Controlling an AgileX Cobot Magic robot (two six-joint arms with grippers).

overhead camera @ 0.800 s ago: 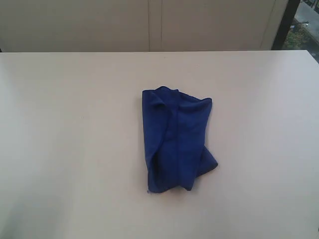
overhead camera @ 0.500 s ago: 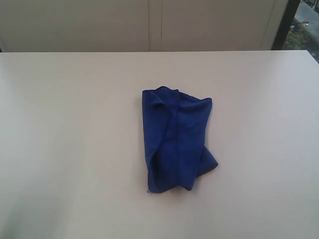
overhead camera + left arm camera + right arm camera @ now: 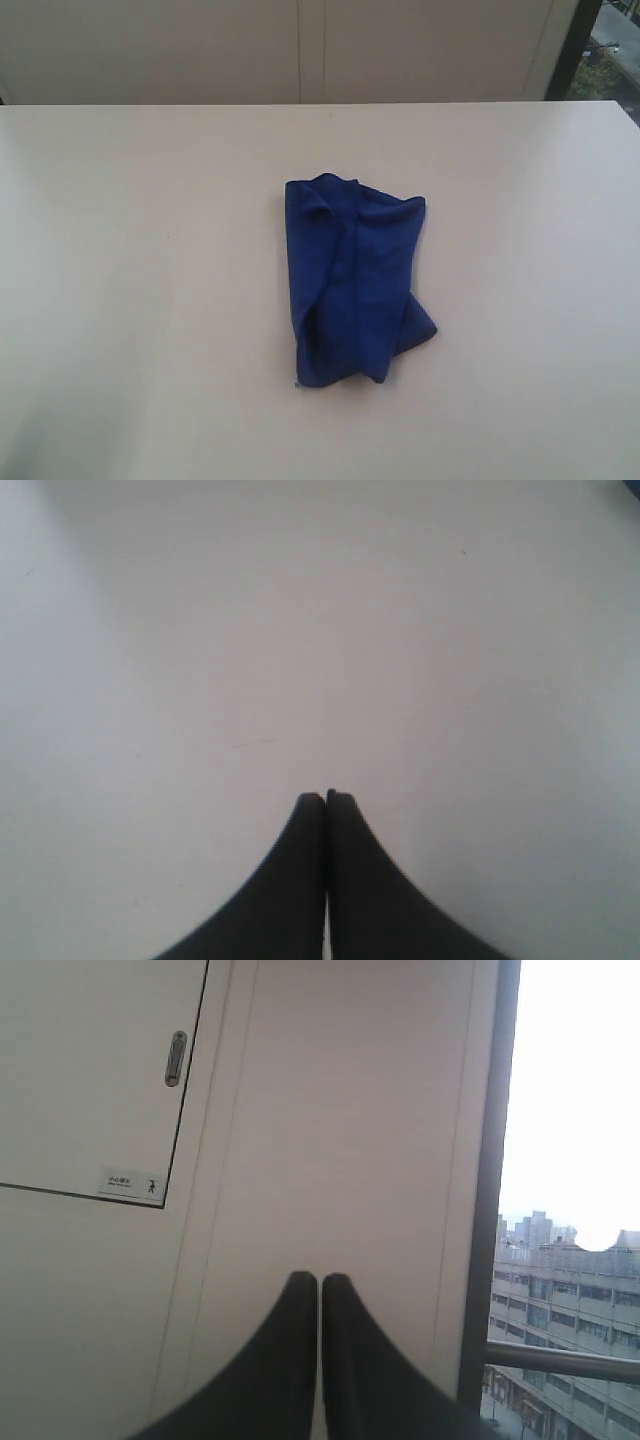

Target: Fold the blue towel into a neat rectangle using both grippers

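The blue towel (image 3: 355, 283) lies crumpled and roughly folded near the middle of the pale table (image 3: 150, 250) in the exterior view, with loose layers and an uneven lower right corner. Neither arm shows in that view. In the left wrist view my left gripper (image 3: 325, 798) is shut with nothing between its fingers, over bare tabletop. A sliver of blue shows at that view's upper right corner (image 3: 632, 485). My right gripper (image 3: 320, 1280) is shut and empty too, raised and facing the wall, with no towel in its view.
A cream wall (image 3: 300, 50) with panel seams stands behind the table's far edge. The right wrist view shows a wall panel with a handle (image 3: 176, 1058), a dark window frame (image 3: 490, 1210) and buildings outside.
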